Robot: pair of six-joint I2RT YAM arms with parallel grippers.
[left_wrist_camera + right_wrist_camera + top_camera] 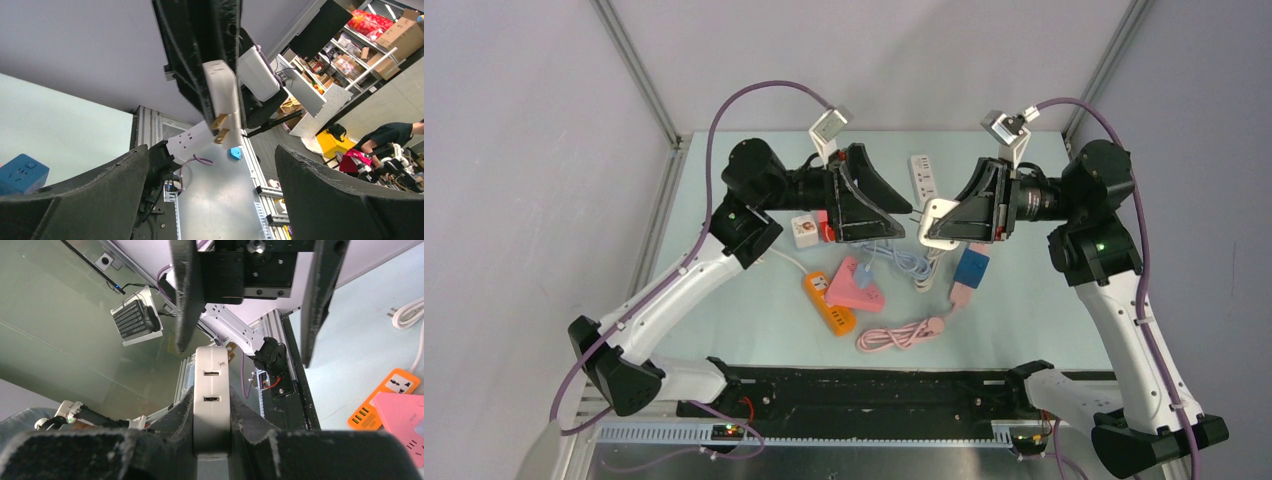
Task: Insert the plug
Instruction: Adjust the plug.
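My right gripper is shut on a white plug adapter and holds it above the table's middle. In the right wrist view the adapter sits clamped between my pads, with two slots on its edge. In the left wrist view the same adapter shows two brass prongs pointing down. My left gripper faces it from the left, a short gap away. Its jaws stand wide open and empty. A white power strip lies flat at the back.
On the table lie an orange power strip, a pink triangular socket, a blue cube socket with a pink cable, a white cable and a small white-and-red cube.
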